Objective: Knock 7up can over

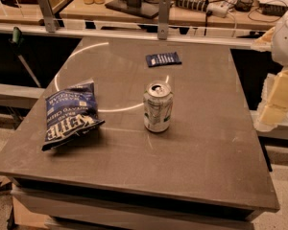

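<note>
The 7up can (158, 107) stands upright near the middle of the grey table (206, 143). It has a silver top with a pull-tab and a pale whitish-green label. My gripper (277, 97) is at the right edge of the view, beyond the table's right side. It is well to the right of the can and does not touch it. Only part of the arm shows, as white and pale yellow pieces.
A dark blue chip bag (69, 115) lies to the left of the can. A small dark blue packet (163, 59) lies flat behind the can. Behind the table runs a railing (134, 32), with a desk holding cables and bottles beyond it.
</note>
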`<move>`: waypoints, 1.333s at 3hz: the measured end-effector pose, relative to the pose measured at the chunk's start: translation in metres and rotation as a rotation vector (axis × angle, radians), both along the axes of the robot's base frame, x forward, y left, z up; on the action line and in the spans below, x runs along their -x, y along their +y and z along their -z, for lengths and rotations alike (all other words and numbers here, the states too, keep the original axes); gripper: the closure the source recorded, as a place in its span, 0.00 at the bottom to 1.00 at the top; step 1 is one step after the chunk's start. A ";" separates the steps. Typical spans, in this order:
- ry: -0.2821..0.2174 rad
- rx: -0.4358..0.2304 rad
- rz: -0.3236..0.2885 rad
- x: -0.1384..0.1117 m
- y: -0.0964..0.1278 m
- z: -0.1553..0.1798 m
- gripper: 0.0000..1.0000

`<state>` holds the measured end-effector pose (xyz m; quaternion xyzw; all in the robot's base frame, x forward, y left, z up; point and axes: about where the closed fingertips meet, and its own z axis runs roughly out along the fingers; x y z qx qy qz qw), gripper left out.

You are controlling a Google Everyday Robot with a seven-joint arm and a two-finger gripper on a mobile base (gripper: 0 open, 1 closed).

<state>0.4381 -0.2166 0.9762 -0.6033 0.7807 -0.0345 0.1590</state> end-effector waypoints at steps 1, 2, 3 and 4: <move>0.000 0.000 0.000 0.000 0.000 0.000 0.00; 0.015 -0.081 0.003 -0.003 0.003 0.002 0.00; 0.052 -0.256 -0.003 -0.013 0.000 0.028 0.00; 0.069 -0.467 -0.004 -0.011 0.011 0.046 0.00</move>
